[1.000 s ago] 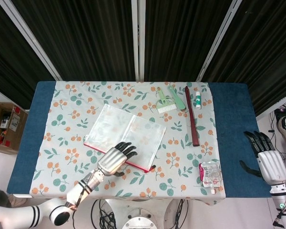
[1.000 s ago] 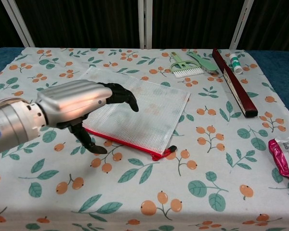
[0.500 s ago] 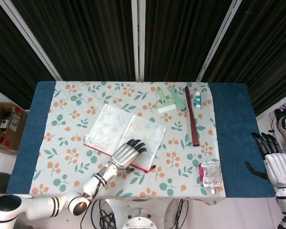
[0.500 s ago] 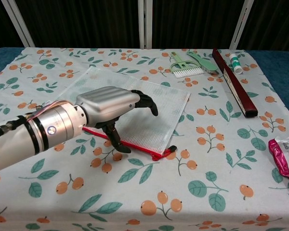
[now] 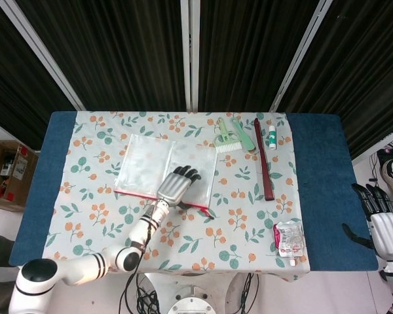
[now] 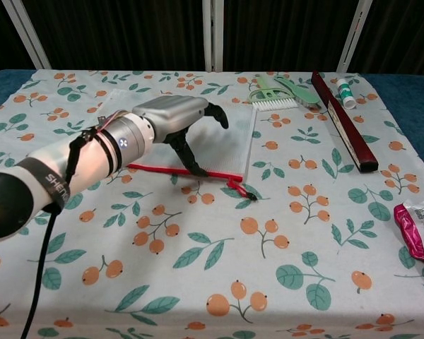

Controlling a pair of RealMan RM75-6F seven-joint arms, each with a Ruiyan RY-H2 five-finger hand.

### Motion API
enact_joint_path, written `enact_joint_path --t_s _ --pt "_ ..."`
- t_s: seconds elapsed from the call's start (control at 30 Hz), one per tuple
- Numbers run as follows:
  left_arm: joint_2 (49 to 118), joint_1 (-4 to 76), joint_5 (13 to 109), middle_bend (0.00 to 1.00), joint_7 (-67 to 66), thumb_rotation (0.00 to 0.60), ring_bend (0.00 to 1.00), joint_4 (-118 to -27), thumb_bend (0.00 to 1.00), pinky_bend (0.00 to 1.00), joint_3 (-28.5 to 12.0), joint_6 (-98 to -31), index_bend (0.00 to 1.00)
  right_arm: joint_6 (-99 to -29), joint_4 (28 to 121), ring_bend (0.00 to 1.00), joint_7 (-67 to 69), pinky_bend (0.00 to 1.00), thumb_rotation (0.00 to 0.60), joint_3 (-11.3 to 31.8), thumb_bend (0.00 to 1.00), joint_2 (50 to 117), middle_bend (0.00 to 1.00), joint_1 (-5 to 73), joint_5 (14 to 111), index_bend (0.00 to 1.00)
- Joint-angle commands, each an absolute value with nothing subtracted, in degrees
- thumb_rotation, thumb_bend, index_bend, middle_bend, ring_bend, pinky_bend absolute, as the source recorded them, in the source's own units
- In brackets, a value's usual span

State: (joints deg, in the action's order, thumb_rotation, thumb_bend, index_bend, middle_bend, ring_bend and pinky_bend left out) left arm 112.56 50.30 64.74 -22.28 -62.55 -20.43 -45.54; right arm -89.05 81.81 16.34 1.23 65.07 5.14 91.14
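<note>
head view shows the bench (image 5: 321, 196), blue at both ends, under a floral cloth (image 5: 85, 163) with orange berries and green leaves. next in size is the clear pouch (image 5: 144, 163), a flat see-through zip bag with a red edge, lying left of centre on the cloth with its red edge toward the robot.

the left arm (image 5: 85, 268) reaches in from the lower left, and the left hand (image 5: 175, 186) rests on the pouch near that red edge. in the chest view the left hand (image 6: 171, 116) lies palm down, dark fingers (image 6: 219, 115) bent forward over the plastic and the thumb pointing down at the red edge; the fingers are apart and grasp nothing, only pressing on the pouch (image 6: 237, 134).

the right hand (image 5: 385, 226) hangs off the right end of the bench, well apart from everything, fingers straight and spread, holding nothing.

a long dark red bar (image 5: 262, 160) lies lengthwise on the right side of the cloth. near the front right corner sits a small packet (image 5: 288, 239) with a pink edge. at the far edge, just left of the bar, are a green brush (image 5: 226, 139) and a green comb (image 5: 242, 133) side by side; just right of the bar lies a small white tube (image 5: 272, 136).
</note>
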Motion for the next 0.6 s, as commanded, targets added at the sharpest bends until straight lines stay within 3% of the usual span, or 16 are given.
enact_joint_path --t_s 0.03,0.13,0.33,0.6 --pt "112.3 51.1 62.7 0.16 -22.9 0.600 0.09 -62.0 0.08 0.15 -21.4 -46.9 0.24 -89.0 81.8 0.00 16.3 0.04 0.600 1.3 0.18 65.1 0.10 5.1 91.1 0.00" --pt "109.7 49.4 64.5 0.16 -22.8 0.600 0.09 -66.4 0.08 0.15 -19.4 -49.4 0.25 -88.8 81.8 0.00 16.4 0.04 0.600 1.4 0.18 65.3 0.10 5.3 91.3 0.00" --pt "106.5 46.8 68.5 0.16 -22.0 0.600 0.09 -75.1 0.19 0.15 -14.4 -52.5 0.39 -87.9 81.7 0.00 16.3 0.04 0.600 1.3 0.18 65.9 0.09 6.0 92.0 0.00" --pt "111.0 48.5 67.6 0.16 -22.1 0.600 0.09 -71.4 0.29 0.15 -13.1 -51.3 0.42 -87.7 82.2 0.00 15.8 0.05 0.600 1.3 0.18 65.8 0.10 6.1 92.3 0.00"
